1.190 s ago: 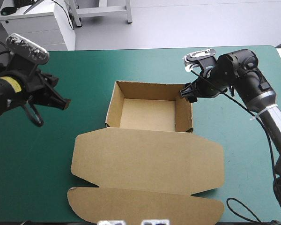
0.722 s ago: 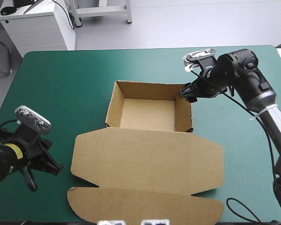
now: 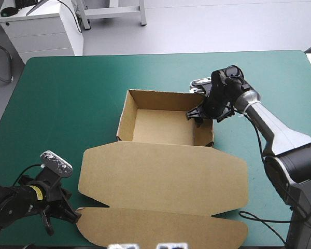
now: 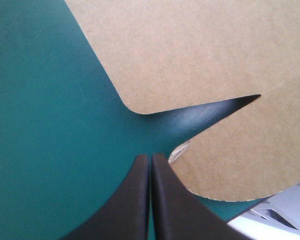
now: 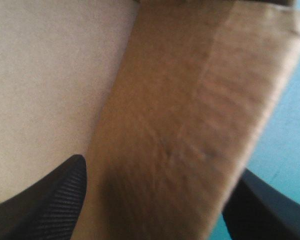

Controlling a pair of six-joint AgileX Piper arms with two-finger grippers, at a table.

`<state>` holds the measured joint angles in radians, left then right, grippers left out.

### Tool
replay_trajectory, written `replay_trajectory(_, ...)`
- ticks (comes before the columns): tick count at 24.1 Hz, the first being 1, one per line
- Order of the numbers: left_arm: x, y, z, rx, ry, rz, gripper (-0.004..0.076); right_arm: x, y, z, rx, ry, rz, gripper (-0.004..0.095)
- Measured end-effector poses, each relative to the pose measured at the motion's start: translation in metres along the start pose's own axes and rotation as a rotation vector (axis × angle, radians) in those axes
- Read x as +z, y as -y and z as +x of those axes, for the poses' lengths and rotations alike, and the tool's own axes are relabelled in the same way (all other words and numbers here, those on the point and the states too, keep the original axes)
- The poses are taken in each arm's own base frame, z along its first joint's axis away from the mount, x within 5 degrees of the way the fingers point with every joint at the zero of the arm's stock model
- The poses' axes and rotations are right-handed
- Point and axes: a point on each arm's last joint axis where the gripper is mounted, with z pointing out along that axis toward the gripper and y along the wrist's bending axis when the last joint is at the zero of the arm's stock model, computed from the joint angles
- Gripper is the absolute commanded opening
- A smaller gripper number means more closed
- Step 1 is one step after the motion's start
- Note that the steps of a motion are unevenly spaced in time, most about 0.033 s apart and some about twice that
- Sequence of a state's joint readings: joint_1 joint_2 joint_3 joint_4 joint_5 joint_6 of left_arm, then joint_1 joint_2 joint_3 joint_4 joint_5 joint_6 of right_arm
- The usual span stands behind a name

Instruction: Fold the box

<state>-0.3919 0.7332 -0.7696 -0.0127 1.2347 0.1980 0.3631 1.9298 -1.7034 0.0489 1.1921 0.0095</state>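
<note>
Though parted, right gripper point(image 5: 160, 167) astride box point(image 5: 185, 90)

The box point(image 3: 163, 171) is a cut sheet of brown board, half made up: an open tray with the lid lying flat. The tray point(image 3: 163, 127) sits about the middle of the table point(image 3: 67, 104), a little toward the far edge, its four walls raised and its floor in plain sight. From the tray's near wall the lid point(image 3: 163, 176) spreads flat toward the near edge, wider than the tray, with angled corners. Past a crease lies a long flap point(image 3: 160, 228) with rounded ends, reaching almost to the near edge. At the left end a narrow pointed notch parts lid from flap.
</note>
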Motion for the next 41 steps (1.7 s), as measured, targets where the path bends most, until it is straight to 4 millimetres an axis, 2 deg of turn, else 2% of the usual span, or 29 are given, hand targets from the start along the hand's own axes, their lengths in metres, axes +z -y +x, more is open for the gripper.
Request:
replay_trajectory(2, 0.000, 0.000, 0.000, 0.000, 0.003, -0.002, -0.0008, 0.015, 0.000, -0.002, 0.005, -0.033, -0.008, 0.0460)
replay_trajectory(6, 0.000, -0.001, 0.000, 0.004, 0.007, -0.014, -0.0008, 0.022, 0.000, -0.002, 0.009, -0.046, -0.011, 0.0120)
replay_trajectory(8, 0.000, -0.001, 0.000, 0.004, 0.009, -0.014, -0.0008, 0.022, 0.000, -0.002, 0.005, -0.047, -0.007, -0.0018)
replay_trajectory(17, 0.000, -0.003, -0.001, 0.012, 0.013, -0.036, -0.0008, 0.019, 0.002, -0.004, -0.017, -0.034, 0.021, -0.0019)
replay_trajectory(21, 0.000, -0.004, -0.001, 0.015, 0.014, -0.046, -0.0008, 0.009, 0.008, -0.012, -0.053, 0.009, 0.067, -0.0019)
replay_trajectory(24, 0.000, -0.004, -0.001, 0.012, 0.014, -0.046, -0.0008, -0.005, 0.024, -0.020, -0.038, 0.059, 0.083, -0.0019)
replay_trajectory(26, 0.000, -0.004, -0.001, 0.008, 0.014, -0.047, -0.0008, -0.019, 0.055, -0.025, 0.019, 0.105, 0.116, -0.0019)
replay_trajectory(27, 0.000, -0.004, -0.001, 0.006, 0.014, -0.047, -0.0008, -0.029, 0.084, -0.025, 0.074, 0.130, 0.144, -0.0019)
replay_trajectory(28, 0.000, -0.004, -0.001, 0.005, 0.014, -0.047, -0.0008, -0.032, 0.099, -0.023, 0.102, 0.139, 0.158, -0.0019)
replay_trajectory(29, 0.000, -0.004, -0.001, 0.005, 0.014, -0.047, -0.0008, -0.039, 0.130, -0.018, 0.168, 0.157, 0.186, -0.0019)
replay_trajectory(30, 0.000, -0.004, -0.001, 0.005, 0.014, -0.047, -0.0008, -0.041, 0.143, -0.015, 0.196, 0.163, 0.198, -0.0019)
replay_trajectory(31, 0.000, -0.004, -0.001, 0.005, 0.014, -0.047, -0.0008, -0.045, 0.175, -0.006, 0.265, 0.179, 0.229, -0.0019)
replay_trajectory(32, 0.000, -0.004, -0.001, 0.003, 0.014, -0.047, -0.0008, -0.046, 0.188, -0.002, 0.292, 0.183, 0.242, -0.0019)
replay_trajectory(34, 0.000, -0.004, -0.001, -0.002, 0.015, -0.047, -0.0008, -0.048, 0.244, 0.023, 0.418, 0.176, 0.293, -0.0019)
replay_trajectory(38, 0.000, -0.004, -0.001, -0.003, 0.016, -0.047, -0.0008, -0.043, 0.302, 0.059, 0.552, 0.135, 0.327, -0.0019)
replay_trajectory(41, 0.000, -0.004, -0.002, -0.003, 0.024, -0.048, -0.0008, -0.031, 0.321, 0.072, 0.593, 0.101, 0.318, -0.0019)
